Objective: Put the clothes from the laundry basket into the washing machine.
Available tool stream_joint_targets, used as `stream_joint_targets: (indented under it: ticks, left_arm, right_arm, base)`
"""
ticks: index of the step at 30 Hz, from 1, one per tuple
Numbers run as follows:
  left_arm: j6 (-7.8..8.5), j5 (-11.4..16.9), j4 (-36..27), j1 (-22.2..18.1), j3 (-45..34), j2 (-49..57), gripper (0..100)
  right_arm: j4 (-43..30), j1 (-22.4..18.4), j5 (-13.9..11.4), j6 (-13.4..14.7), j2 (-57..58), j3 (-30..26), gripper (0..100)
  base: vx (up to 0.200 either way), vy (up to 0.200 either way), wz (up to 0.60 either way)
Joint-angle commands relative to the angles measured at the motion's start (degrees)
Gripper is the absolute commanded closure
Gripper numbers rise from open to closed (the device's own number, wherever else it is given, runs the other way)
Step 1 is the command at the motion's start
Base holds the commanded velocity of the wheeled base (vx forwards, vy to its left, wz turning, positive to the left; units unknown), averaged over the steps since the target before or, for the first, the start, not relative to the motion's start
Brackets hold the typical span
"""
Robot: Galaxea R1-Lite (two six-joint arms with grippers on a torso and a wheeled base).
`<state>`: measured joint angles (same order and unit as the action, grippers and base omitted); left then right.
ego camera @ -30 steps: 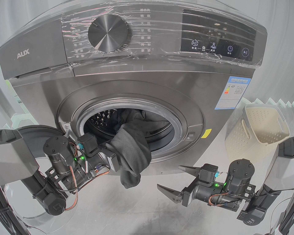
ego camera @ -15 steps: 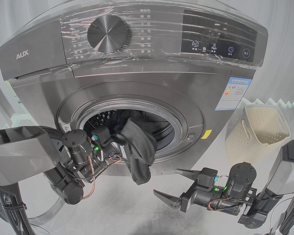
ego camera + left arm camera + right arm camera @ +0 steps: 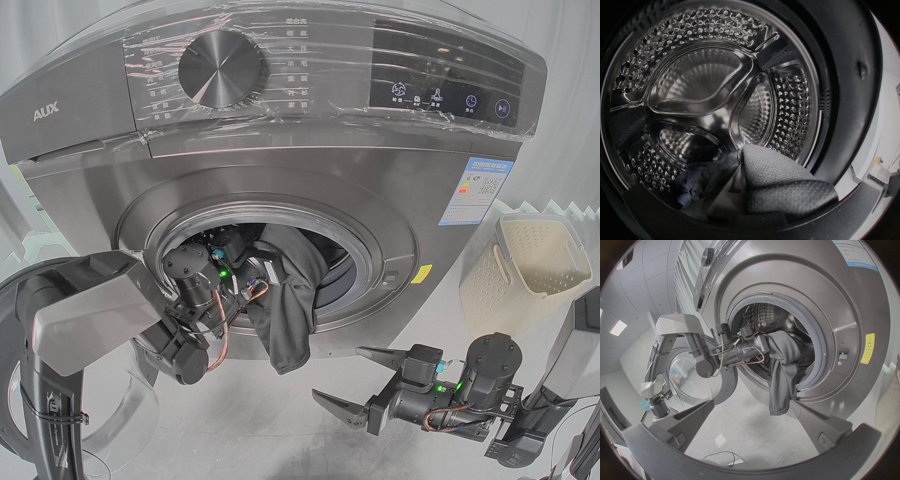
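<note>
Left gripper [image 3: 269, 272] is in the port of the washer [image 3: 325, 169], near the port's left rim, pointing into the drum [image 3: 693, 78]. The garment [image 3: 290, 294] is slung over its tip. The top part is inside the port and a long tail hangs out over the lower rim toward the floor. Cloth covers the tip, so I can't tell if it's clamped or just draped.

Left wrist view: the fold of the garment sits at the drum lip, not deep. A bluish cloth [image 3: 686, 187] lies on the drum bottom beyond it.

My read on the pose: it's held mid-port, with the fabric hanging over the gasket rather than clearing it. The door [image 3: 693, 377] is swung wide to the left, which leaves the port free.

Right gripper [image 3: 337, 373]: fingers spread wide, holding nothing. It's low over the floor in front of the washer, near the tail and lower-right of it. It looks parked clear of the port, though placed well to lift the tail if needed.

Basket [image 3: 487, 281] is on the floor right of the washer, upright, mouth up. I see no clothes in the visible part, so this is likely the last item.

Risk: a release here could let the tail's weight pull the garment back out. It needs to go deeper first.
</note>
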<state>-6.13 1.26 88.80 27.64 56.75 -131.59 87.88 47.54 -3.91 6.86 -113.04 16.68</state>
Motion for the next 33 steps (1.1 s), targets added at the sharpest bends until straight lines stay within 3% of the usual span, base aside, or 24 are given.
stream_joint_targets:
  ticks: [1, 7, 12, 16, 24, 25, 28, 30, 31, 33]
  left_arm:
    - [-0.20, -0.7, 0.0, -1.0, 8.8, -7.0, 100]
    - [-0.20, -1.3, -1.5, -3.2, 19.8, -13.7, 100]
    - [-0.81, -4.9, -4.3, -5.7, 26.6, -15.2, 100]
    - [-2.92, -5.0, -5.7, -5.8, 27.2, -14.7, 100]
    - [-3.10, -4.8, -6.4, -4.9, 24.4, -14.4, 100]
    - [-3.10, -4.7, -6.8, -4.8, 22.9, -13.8, 0]
    - [-3.45, -4.3, -7.1, -4.3, 19.8, -11.9, 0]
    - [-4.94, -4.3, -7.8, -3.6, 17.0, -9.7, 0]
    - [-4.94, -4.3, -7.8, -3.6, 17.0, -9.7, 0]
    - [-5.38, -3.6, -11.5, -3.4, 12.6, -6.1, 0]
  right_arm:
    - [0.0, 0.1, 0.0, 0.0, -0.5, 0.1, 0]
    - [0.1, 0.1, -0.1, 0.0, -0.5, 0.1, 0]
    - [0.1, 0.0, -0.1, -0.1, -0.5, 0.1, 0]
    - [0.1, 0.0, -0.1, 0.0, -1.3, 0.1, 0]
    - [0.1, 0.1, -0.1, 0.1, -1.3, 0.1, 0]
    - [0.1, 0.0, -0.1, 0.0, -1.3, 0.1, 0]
    - [0.1, 0.0, -0.1, 0.0, -1.3, 0.1, 0]
    - [0.1, 0.0, -0.1, 0.0, -1.3, 0.1, 0]
    - [0.1, 0.0, -0.1, 0.0, -1.3, 0.1, 0]
    - [0.1, 0.0, -0.1, 0.0, -1.3, 0.1, 0]
  base:
    - [0.000, 0.000, 0.00]
    - [0.000, 0.000, 0.00]
    - [0.000, 0.000, 0.00]
    - [0.000, 0.000, 0.00]
    - [0.000, 0.000, 0.00]
    - [0.000, 0.000, 0.00]
    - [0.000, 0.000, 0.00]
    - [0.000, 0.000, 0.00]
    - [0.000, 0.000, 0.00]
    - [0.000, 0.000, 0.00]
